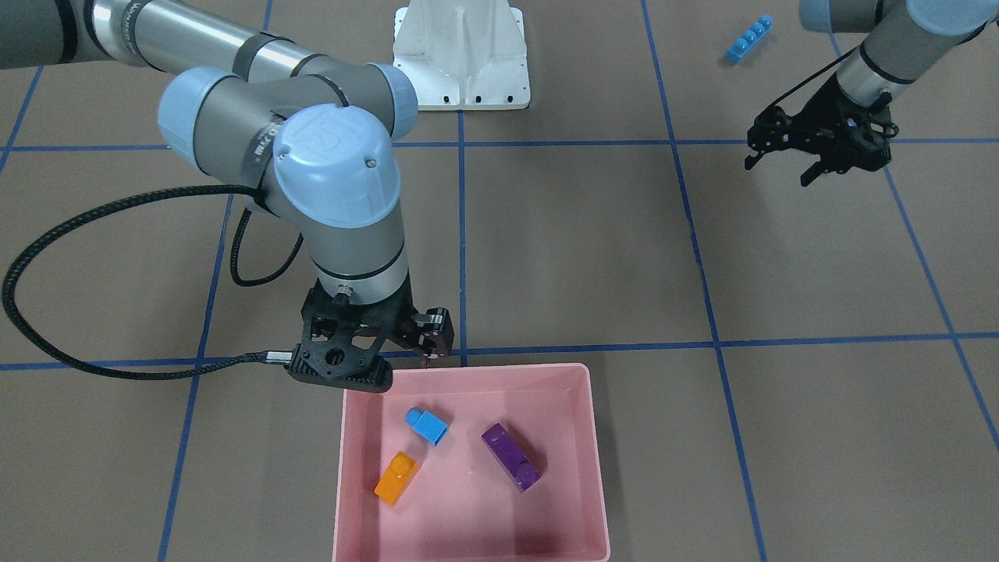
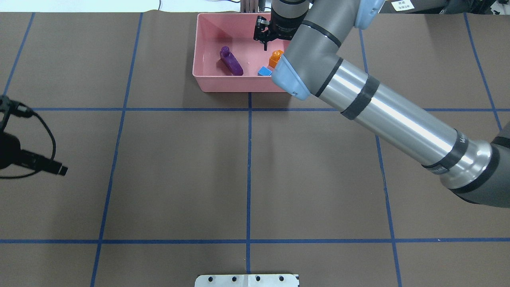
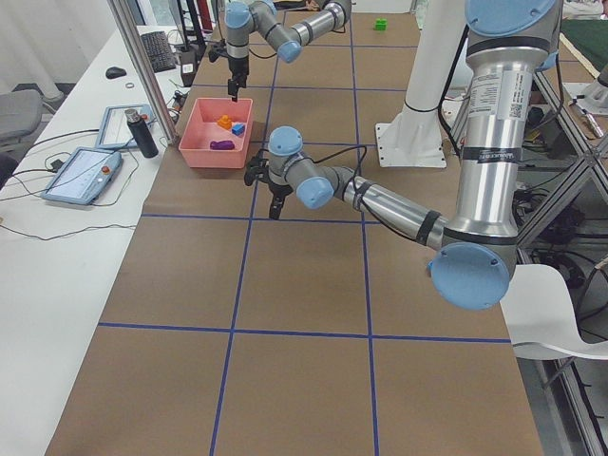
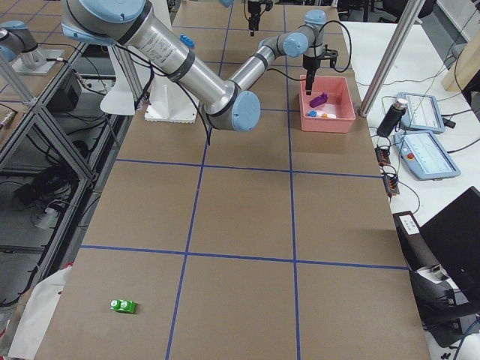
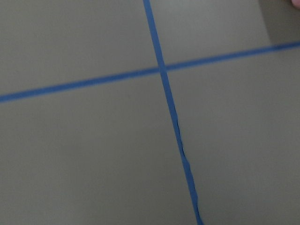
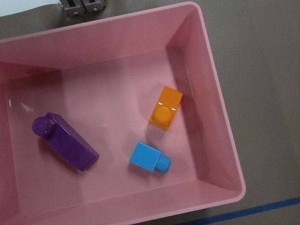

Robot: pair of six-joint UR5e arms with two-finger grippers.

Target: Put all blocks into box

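The pink box (image 1: 468,368) holds the orange block (image 1: 396,478), the small light-blue block (image 1: 427,425) and the purple block (image 1: 511,457); all three also show in the right wrist view, lying apart. My right gripper (image 1: 417,351) hangs over the box's robot-side edge, open and empty, above these blocks. The long light-blue block (image 1: 749,39) lies on the table near my left gripper (image 1: 780,165), which is open, empty and raised above the mat. The green block (image 4: 124,305) lies far off at the table's right end.
The white robot base (image 1: 460,55) stands at the table's robot side. Blue tape lines grid the brown mat. A cable loops from my right wrist (image 1: 47,257). Tablets and a bottle (image 4: 387,120) sit on the side bench beyond the box.
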